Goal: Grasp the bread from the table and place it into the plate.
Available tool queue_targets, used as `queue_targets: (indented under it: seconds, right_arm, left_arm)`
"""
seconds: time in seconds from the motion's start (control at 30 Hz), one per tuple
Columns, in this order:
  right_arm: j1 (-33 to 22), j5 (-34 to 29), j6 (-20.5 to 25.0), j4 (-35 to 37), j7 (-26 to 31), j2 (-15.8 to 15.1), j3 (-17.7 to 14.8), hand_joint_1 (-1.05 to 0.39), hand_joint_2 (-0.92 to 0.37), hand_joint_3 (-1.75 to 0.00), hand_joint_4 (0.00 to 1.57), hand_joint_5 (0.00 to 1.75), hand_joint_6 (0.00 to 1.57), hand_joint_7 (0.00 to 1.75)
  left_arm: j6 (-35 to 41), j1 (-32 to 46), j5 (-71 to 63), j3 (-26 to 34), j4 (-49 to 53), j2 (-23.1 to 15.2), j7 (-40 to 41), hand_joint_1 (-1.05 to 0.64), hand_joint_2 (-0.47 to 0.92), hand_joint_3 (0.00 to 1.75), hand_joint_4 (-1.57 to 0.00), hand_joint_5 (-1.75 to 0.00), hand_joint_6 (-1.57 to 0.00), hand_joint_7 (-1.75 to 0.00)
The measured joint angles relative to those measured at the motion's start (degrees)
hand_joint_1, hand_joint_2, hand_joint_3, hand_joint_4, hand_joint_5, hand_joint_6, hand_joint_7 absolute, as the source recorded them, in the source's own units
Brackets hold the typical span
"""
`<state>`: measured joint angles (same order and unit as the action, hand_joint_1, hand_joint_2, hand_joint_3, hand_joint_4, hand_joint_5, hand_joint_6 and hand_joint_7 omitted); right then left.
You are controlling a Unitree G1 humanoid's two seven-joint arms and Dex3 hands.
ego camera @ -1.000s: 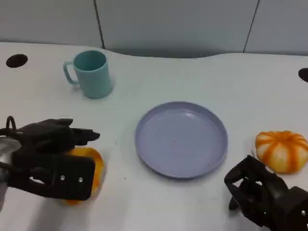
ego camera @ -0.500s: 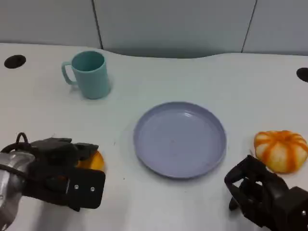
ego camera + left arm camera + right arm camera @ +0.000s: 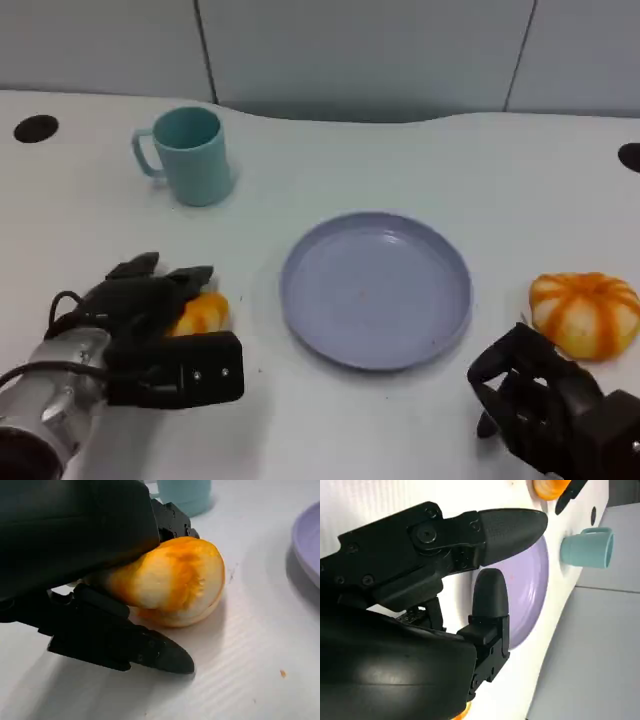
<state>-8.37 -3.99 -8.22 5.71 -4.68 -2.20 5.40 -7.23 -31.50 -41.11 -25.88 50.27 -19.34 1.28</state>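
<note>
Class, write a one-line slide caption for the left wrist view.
Left robot hand reaches around the bread on the white table.

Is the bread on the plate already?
No, the plate has nothing on it, and the bread is beside it on the table, between the left hand's open fingers.

Setting: white table (image 3: 330,160), grey wall (image 3: 360,50) behind.
Wall panelled with dark vertical seams; table has black holes (image 3: 36,128) near edges.
</note>
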Motion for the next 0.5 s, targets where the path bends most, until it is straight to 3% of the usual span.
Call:
queue_targets:
  seconds: [0.03, 0.13, 0.17, 0.2, 0.23, 0.33, 0.43, 0.5]
  right_arm:
    - [0.0, 0.0, 0.0, 0.0, 0.0, 0.0, 0.0, -0.28, -0.92, -0.34, 0.61, 1.75, 0.37, 1.75]
    - [-0.2, 0.0, 0.0, -0.1, 0.0, -0.1, 0.0, -0.27, -0.92, -0.34, 0.61, 1.75, 0.37, 1.75]
    - [-0.2, 0.1, 0.0, -0.1, 0.0, -0.1, 0.0, -0.27, -0.92, -0.34, 0.61, 1.75, 0.37, 1.75]
    - [-0.3, 0.1, 0.0, -0.2, 0.0, -0.1, 0.0, -0.27, -0.92, -0.34, 0.6, 1.75, 0.37, 1.75]
    - [-0.4, 0.2, 0.0, -0.2, -0.1, -0.1, 0.0, -0.27, -0.92, -0.35, 0.6, 1.75, 0.36, 1.75]
    - [-0.6, 0.2, 0.0, -0.3, 0.0, -0.1, 0.0, -0.27, -0.92, -0.35, 0.6, 1.75, 0.36, 1.75]
    - [-0.7, 0.2, 0.0, -0.3, 0.0, -0.1, 0.0, -0.28, -0.92, -0.34, 0.61, 1.75, 0.37, 1.75]
    - [-0.7, 0.2, 0.0, -0.3, 0.0, -0.1, 0.0, -0.27, -0.92, -0.35, 0.62, 1.75, 0.37, 1.75]
  left_arm:
    - [-1.0, -0.5, 0.3, 0.0, 2.1, 0.6, 1.7, -0.45, 0.85, 0.0, -0.14, -0.53, -0.48, -0.09]
    - [-2.9, -1.9, 0.8, -0.1, 6.3, 1.5, 4.8, -0.4, 0.86, 0.0, -0.11, -0.78, -0.54, -0.16]
    - [-3.5, -2.4, 0.9, -0.1, 7.6, 1.8, 5.6, -0.35, 0.86, 0.0, -0.07, -1.11, -0.34, -0.71]
    - [-4.0, -2.9, 1.6, 0.0, 9.0, 2.2, 6.5, -0.33, 0.86, 0.0, -0.04, -1.31, -0.21, -1.06]
    - [-4.7, -3.4, 2.4, 0.3, 10.6, 2.7, 7.5, -0.32, 0.86, 0.0, -0.02, -1.44, -0.12, -1.29]
    - [-6.4, -4.1, 3.5, 0.6, 13.6, 3.4, 9.4, -0.31, 0.86, 0.0, 0.0, -1.52, -0.06, -1.44]
    - [-7.6, -4.4, 4.9, 0.9, 15.3, 3.5, 10.3, -0.2, 0.86, 0.0, -0.28, -1.71, -0.17, -1.7]
    - [-9.6, -4.4, 6.9, 2.1, 16.5, 3.8, 10.8, -0.18, 0.86, 0.0, -0.39, -1.74, -0.23, -1.73]
